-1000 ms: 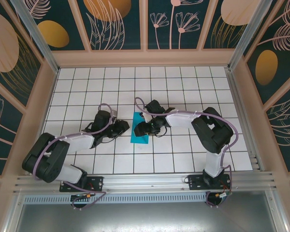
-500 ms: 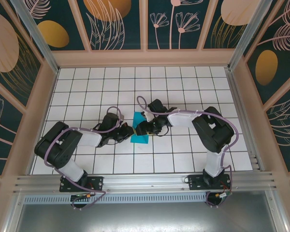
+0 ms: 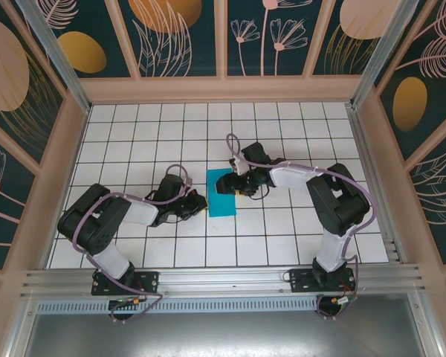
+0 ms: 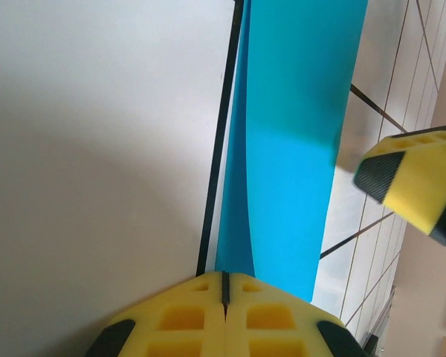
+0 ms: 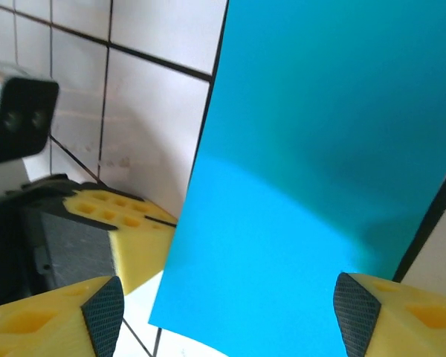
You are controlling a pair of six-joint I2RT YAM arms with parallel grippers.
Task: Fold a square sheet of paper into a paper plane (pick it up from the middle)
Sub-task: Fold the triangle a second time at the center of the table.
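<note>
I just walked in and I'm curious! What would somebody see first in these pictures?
The bright teal paper, a folded rectangle, pops out in the middle of the white tiled floor. Two robot arms reach in from either side: the left fingers are shut at its left edge, and the right fingers spread open above it.

The table (image 3: 134, 134) is a white surface ruled into square tiles by thin dark lines. Close to its centre lies the teal sheet of paper (image 3: 222, 193), a rectangle with its long sides running from 12 to 6 o'clock, roughly along the grid lines, its short edges slightly askew.
</note>
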